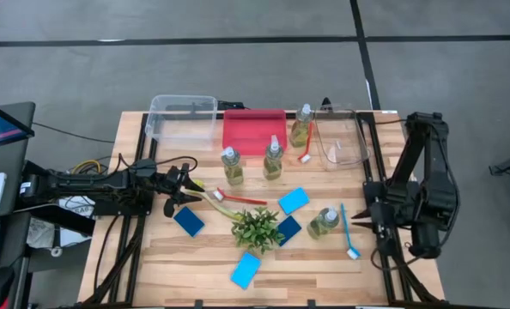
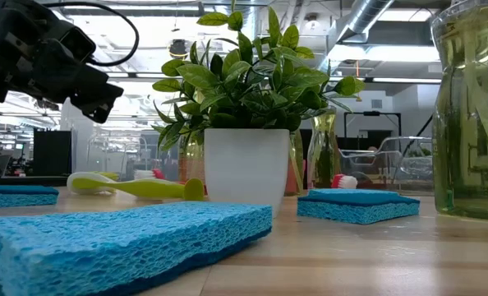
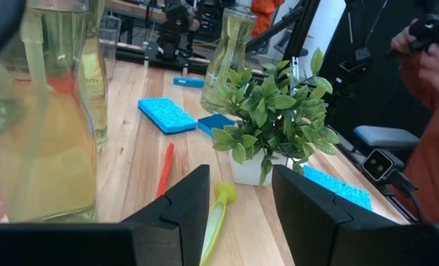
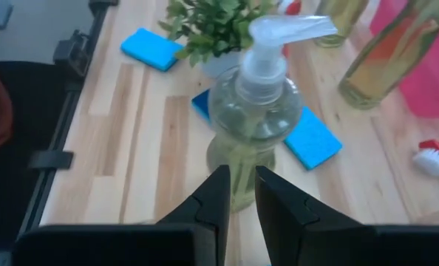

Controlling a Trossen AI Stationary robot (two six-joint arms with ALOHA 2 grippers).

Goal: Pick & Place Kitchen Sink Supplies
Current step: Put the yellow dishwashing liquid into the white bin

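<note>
The yellow brush lies flat near the bench's left edge, long axis across the bench, head toward the left gripper, whose fingers stand narrowly apart, holding nothing. The right gripper, fingers nearly together and empty, faces an upright pump bottle near the right edge. The slatted wood bench stands on grey floor; in the low view, an open workshop with ceiling ducts.

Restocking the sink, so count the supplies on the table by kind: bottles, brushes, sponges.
Bottles: 4
Brushes: 4
Sponges: 4
Total: 12
</note>
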